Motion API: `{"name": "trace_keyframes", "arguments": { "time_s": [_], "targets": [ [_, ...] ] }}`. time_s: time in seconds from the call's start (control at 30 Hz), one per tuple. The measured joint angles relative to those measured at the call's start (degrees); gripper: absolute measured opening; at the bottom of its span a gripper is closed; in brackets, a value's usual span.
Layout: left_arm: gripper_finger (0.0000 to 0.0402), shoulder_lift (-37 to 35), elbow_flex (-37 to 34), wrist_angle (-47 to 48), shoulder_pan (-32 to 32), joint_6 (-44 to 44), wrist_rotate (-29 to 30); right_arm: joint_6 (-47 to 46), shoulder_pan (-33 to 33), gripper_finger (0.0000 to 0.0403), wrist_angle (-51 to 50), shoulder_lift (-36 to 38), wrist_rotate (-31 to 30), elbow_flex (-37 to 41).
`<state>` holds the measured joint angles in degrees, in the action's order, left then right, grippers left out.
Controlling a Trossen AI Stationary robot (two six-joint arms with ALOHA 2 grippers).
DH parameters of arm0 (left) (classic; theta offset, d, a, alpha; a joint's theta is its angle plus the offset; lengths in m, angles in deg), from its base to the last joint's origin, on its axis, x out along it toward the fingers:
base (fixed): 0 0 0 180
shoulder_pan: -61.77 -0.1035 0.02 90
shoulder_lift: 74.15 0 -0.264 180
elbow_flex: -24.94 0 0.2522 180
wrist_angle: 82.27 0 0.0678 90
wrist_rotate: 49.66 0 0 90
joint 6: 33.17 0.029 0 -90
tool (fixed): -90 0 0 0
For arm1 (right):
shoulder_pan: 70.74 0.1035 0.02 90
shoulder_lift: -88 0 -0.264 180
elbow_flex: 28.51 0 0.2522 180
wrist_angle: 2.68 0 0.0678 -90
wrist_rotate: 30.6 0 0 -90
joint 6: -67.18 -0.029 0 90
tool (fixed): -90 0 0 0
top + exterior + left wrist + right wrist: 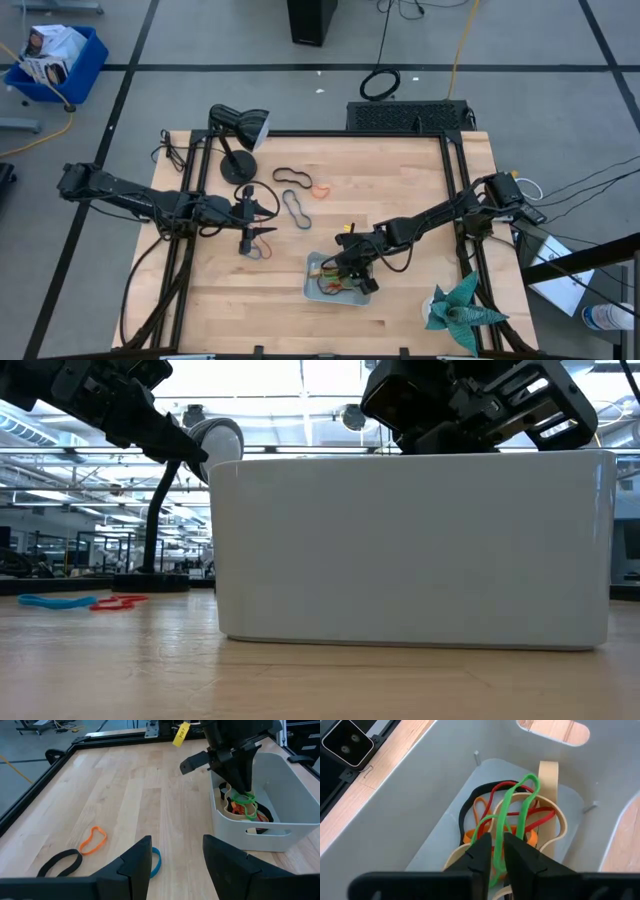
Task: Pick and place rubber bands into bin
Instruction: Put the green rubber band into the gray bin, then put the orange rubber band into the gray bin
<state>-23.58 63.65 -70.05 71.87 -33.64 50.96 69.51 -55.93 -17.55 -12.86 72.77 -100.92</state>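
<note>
Lying outside one bin [312,279]: five rubber bands [296,207].

L arm: stretched along table's left side, left gripper [262,222] raised, fingers parted | R arm: reaching in from right, right gripper [498,854] pointing down, fingers nearly together

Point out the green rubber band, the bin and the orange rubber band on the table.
green rubber band [512,805], right wrist view, on its upper loop.
bin [280,827], left wrist view, on its near outer wall.
orange rubber band [93,840], left wrist view, on its loop.
</note>
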Motion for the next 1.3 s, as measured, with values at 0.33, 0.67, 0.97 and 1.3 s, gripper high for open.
{"name": "trace_keyframes", "arguments": {
  "time_s": [0.33, 0.67, 0.97, 1.3],
  "targets": [
    [0.0184, 0.00, 0.00, 0.00, -0.01, 0.00, -0.01, 1.50, -0.09, 0.0133, -0.55, 5.20, -0.07, 0.00],
    [0.0184, 0.00, 0.00, 0.02, -0.01, 0.00, 0.01, 13.30, -0.20, 0.0140, 0.14, 18.64, -20.89, -0.02],
    [0.0184, 0.00, 0.00, 0.04, -0.01, 0.21, 0.01, 18.74, -0.22, 0.0140, -0.04, 24.89, -24.11, -0.02],
    [0.0184, 0.00, 0.00, 0.04, -0.01, 0.52, -0.01, 13.76, -2.50, 0.0135, -1.06, 26.49, -24.07, -0.01]
  ]
}}
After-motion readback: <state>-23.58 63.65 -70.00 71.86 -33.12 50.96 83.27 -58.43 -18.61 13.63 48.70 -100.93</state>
